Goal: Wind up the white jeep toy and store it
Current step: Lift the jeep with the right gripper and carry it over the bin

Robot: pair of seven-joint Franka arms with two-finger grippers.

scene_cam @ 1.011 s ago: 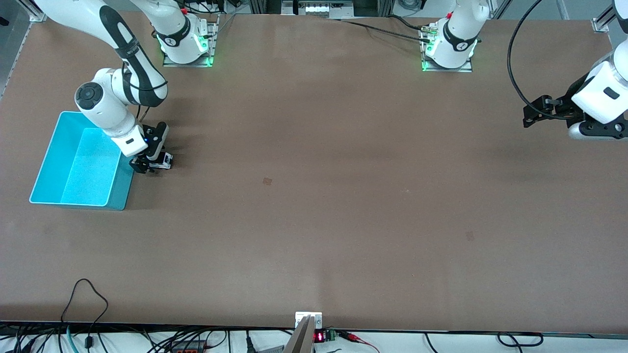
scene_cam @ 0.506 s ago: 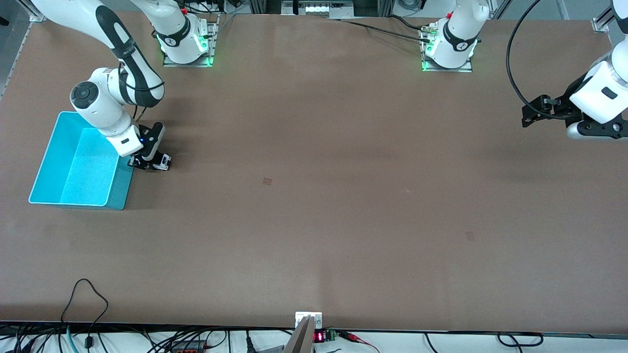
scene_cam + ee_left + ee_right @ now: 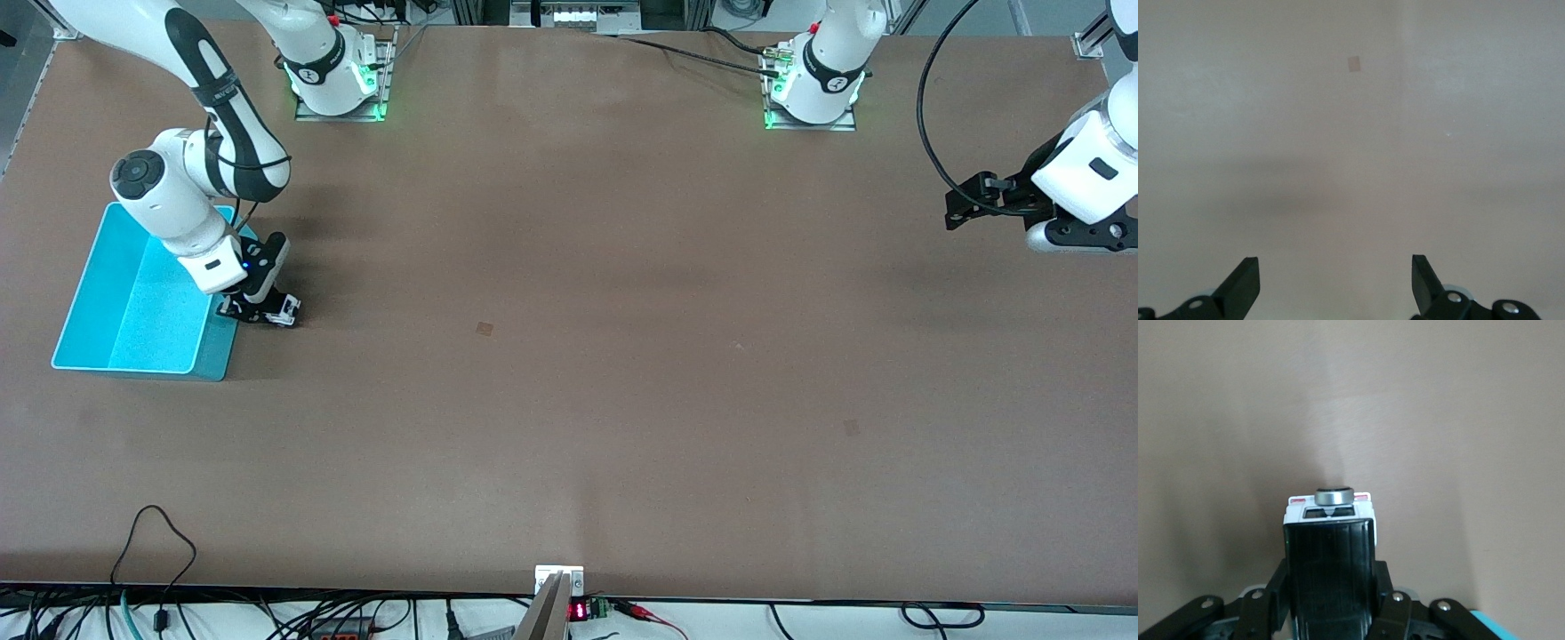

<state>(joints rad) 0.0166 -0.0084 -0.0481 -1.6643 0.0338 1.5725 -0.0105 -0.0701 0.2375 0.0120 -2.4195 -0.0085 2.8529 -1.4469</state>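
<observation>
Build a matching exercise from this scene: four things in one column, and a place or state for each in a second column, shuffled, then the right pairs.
Things
1. white jeep toy
2. turquoise bin
3. left gripper
4. right gripper

Places or states
A. open, holding nothing, waiting over the left arm's end of the table
B. stands on the table at the right arm's end, with nothing visible in it
C. shut on the toy, just beside the bin
D. clamped between two black fingers, beside the bin

Pairs: 1-D, 2-B, 3-A, 4-C
</observation>
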